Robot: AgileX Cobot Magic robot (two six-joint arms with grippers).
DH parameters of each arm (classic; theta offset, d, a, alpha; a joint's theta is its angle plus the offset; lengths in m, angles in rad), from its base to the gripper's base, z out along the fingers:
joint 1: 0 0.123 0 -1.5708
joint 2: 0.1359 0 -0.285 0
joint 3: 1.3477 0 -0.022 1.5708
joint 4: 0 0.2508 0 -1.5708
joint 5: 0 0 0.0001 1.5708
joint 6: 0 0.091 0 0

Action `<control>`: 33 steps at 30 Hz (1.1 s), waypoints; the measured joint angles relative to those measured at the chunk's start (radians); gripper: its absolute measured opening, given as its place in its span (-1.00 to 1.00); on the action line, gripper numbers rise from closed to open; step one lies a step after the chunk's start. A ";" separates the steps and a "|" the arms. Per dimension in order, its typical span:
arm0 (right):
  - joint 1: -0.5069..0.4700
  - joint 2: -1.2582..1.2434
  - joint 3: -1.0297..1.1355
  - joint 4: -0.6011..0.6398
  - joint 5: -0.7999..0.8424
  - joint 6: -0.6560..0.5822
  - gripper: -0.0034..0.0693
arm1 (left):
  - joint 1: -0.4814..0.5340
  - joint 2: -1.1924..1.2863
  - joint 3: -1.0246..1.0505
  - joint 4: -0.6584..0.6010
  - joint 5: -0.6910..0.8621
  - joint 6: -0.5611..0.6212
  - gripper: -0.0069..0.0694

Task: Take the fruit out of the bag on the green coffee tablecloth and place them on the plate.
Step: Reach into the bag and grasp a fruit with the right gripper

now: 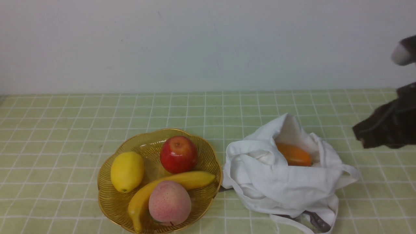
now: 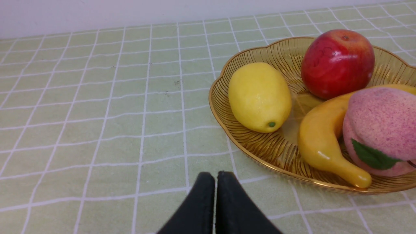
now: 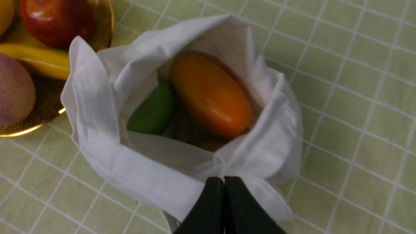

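- Now, the tablecloth [image 1: 65,113] carries the white bag [image 1: 286,188] just beside the plate [image 1: 109,203], which holds four fruits.
- Inside the open bag lies the orange fruit [image 3: 211,94], touching something green [image 3: 152,110].
- The right claw [image 3: 223,182] hangs above the bag's near edge, pressed together and holding nothing. I judge this is the reaching step: it must spread and go down over the orange fruit.
- The left claw [image 2: 215,177], also pressed together, is near the plate.

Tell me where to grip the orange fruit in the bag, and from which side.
Likely across its narrow middle, from above through the bag's open mouth: the orange fruit lies flat, walled by cloth, a green fruit beside it.
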 joint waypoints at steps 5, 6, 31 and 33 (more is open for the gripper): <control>0.003 0.230 -0.098 0.156 -0.001 -0.200 -0.95 | 0.000 0.000 0.000 0.000 0.000 0.000 -0.84; 0.004 0.283 -0.119 0.180 -0.001 -0.236 -0.94 | 0.000 0.000 0.000 0.000 0.000 0.000 -0.84; 0.188 0.651 -0.228 -0.133 -0.128 -0.247 0.78 | 0.000 0.000 0.000 0.000 0.000 0.000 -0.84; 0.208 0.679 -0.228 -0.185 -0.141 -0.223 0.76 | 0.000 0.000 0.000 0.000 0.000 0.000 -0.84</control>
